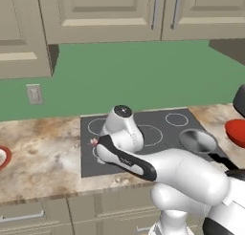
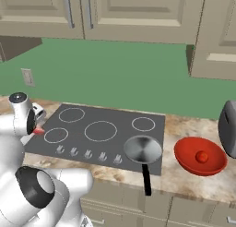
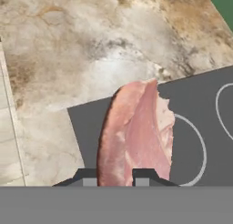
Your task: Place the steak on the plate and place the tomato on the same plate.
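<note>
My gripper [image 3: 116, 177] is shut on the steak [image 3: 136, 136], a pale pink slab hanging between the fingers over the front left corner of the black cooktop [image 3: 200, 100]. From the left base view, the gripper [image 1: 95, 144] shows just past the white wrist, with a sliver of pink steak [image 1: 93, 141] at its tip. The plate [image 1: 4, 157], red-rimmed with a white centre, peeks in at the far left edge of the counter. The tomato [image 2: 201, 156] lies inside a deep red bowl [image 2: 200, 156] on the counter right of the cooktop.
A small grey pan [image 2: 143, 149] sits on the cooktop's front right burner, its black handle pointing over the counter edge. A grey toaster [image 2: 228, 128] stands at the far right. Marbled counter [image 3: 91, 50] stretches between the cooktop and the plate. Cabinets hang above.
</note>
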Controlling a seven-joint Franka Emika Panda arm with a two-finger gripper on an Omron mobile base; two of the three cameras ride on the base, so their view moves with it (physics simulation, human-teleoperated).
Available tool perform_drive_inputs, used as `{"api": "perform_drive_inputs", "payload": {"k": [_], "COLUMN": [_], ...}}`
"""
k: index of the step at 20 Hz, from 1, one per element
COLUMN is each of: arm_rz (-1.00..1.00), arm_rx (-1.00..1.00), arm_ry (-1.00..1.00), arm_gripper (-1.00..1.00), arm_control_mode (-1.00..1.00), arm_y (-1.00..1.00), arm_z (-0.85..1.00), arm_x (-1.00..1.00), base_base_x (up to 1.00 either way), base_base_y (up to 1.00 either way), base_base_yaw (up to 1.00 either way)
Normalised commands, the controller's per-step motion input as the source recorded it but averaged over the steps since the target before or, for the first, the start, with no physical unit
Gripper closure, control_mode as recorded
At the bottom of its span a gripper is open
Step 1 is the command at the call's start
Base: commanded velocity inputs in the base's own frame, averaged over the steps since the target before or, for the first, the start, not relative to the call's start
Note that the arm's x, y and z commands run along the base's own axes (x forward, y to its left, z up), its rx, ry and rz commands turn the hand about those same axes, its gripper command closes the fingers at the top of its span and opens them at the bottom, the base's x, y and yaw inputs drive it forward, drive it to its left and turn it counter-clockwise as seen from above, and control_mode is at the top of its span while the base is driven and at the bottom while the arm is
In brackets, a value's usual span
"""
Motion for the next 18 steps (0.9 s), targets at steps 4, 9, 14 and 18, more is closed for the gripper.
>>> {"api": "perform_drive_inputs", "payload": {"k": [4,9,14,18], "arm_rz": [0.00,0.00,0.00,0.00], "arm_rx": [0.00,0.00,0.00,0.00], "arm_ry": [0.00,0.00,0.00,0.00], "arm_gripper": [1.00,1.00,1.00,1.00], "arm_control_mode": [1.00,1.00,1.00,1.00], "arm_y": [0.00,0.00,0.00,0.00], "arm_z": [0.00,0.00,0.00,0.00], "arm_x": [0.00,0.00,0.00,0.00], "base_base_x": [-0.07,-0.04,-0.05,0.00], "base_base_y": [0.71,0.76,0.69,0.68], "base_base_yaw": [0.04,0.00,0.00,0.00]}}
